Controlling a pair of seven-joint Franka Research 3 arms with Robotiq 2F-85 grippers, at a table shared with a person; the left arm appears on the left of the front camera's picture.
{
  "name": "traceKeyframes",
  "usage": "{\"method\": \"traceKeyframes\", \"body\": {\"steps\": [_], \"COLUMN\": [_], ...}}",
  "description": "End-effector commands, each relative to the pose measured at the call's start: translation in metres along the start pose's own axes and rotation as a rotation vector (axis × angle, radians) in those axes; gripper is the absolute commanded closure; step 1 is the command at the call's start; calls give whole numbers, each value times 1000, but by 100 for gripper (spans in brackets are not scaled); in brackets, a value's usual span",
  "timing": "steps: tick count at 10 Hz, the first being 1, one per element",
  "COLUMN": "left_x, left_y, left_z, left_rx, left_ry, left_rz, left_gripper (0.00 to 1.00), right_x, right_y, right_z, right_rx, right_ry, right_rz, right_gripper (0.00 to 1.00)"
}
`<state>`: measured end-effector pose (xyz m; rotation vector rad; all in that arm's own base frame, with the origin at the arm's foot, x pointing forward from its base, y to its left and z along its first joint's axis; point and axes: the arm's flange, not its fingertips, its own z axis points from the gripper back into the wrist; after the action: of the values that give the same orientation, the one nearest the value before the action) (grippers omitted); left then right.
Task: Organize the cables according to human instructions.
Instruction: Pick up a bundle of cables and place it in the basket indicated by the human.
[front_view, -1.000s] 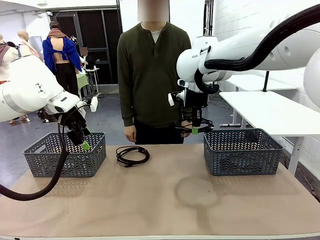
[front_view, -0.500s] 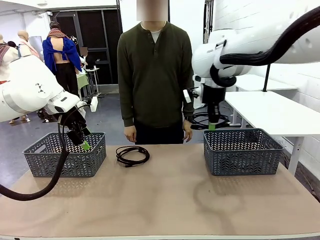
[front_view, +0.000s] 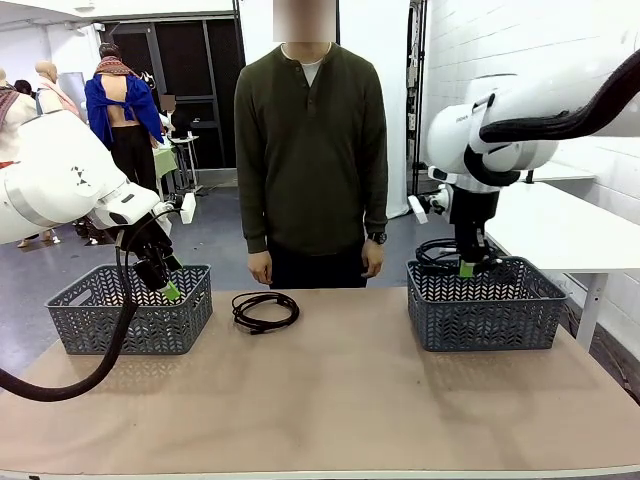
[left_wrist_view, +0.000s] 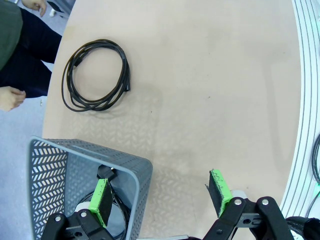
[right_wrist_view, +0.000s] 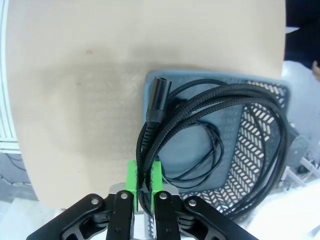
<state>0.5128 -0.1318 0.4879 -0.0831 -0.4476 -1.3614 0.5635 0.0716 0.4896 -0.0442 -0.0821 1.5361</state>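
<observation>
A coiled cable (front_view: 436, 248) hangs from the right gripper (front_view: 466, 268) at about rim height over the left end of the right basket (front_view: 485, 310). In the right wrist view the jaws of the right gripper (right_wrist_view: 143, 175) are pinched tight on several strands of this cable (right_wrist_view: 165, 120). Its plug points away from the fingers, and the rest of the loop sweeps out over the right basket (right_wrist_view: 260, 145). A thinner black cord (right_wrist_view: 221, 145) lies on that basket's floor beneath it.

A second cable (front_view: 243, 315) lies wound in a flat loop on the surface (front_view: 340, 400), near the far edge and between the two baskets, closer to the left one. From the left wrist it shows as a tidy ring (left_wrist_view: 95, 105) resting alone, well apart from the left basket (left_wrist_view: 135, 175).

The left gripper (front_view: 168, 290) hangs at the right end of the left basket (front_view: 100, 320) with its jaws spread wide and holding nothing. In its own view the left gripper (left_wrist_view: 161, 192) straddles the basket wall: one finger is over the inside, the other over the bare surface. A black plug (left_wrist_view: 105, 172) rests inside that basket by the inner finger.

A person (front_view: 310, 150) stands at the far edge of the surface, arms down, one hand (front_view: 261, 268) just behind the second cable.
</observation>
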Motion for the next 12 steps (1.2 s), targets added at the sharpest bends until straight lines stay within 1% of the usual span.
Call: {"method": "traceKeyframes", "body": {"steps": [1, 2, 5, 12], "left_x": [1, 1, 1, 1], "left_y": [1, 1, 1, 1], "left_z": [2, 2, 2, 2], "left_rx": [-7, -7, -7, -7], "left_ry": [-2, -2, -2, -2], "left_rz": [3, 3, 3, 3], "left_gripper": [0, 0, 0, 0], "right_x": [-9, -14, -22, -31], "right_y": [-7, -16, -34, -56], "right_z": [-12, -19, -37, -57], "right_rx": [-17, -17, -12, -21], "right_ry": [-33, -29, -31, -26], "right_rz": [26, 18, 53, 38], "right_gripper": [100, 100, 100, 100]}}
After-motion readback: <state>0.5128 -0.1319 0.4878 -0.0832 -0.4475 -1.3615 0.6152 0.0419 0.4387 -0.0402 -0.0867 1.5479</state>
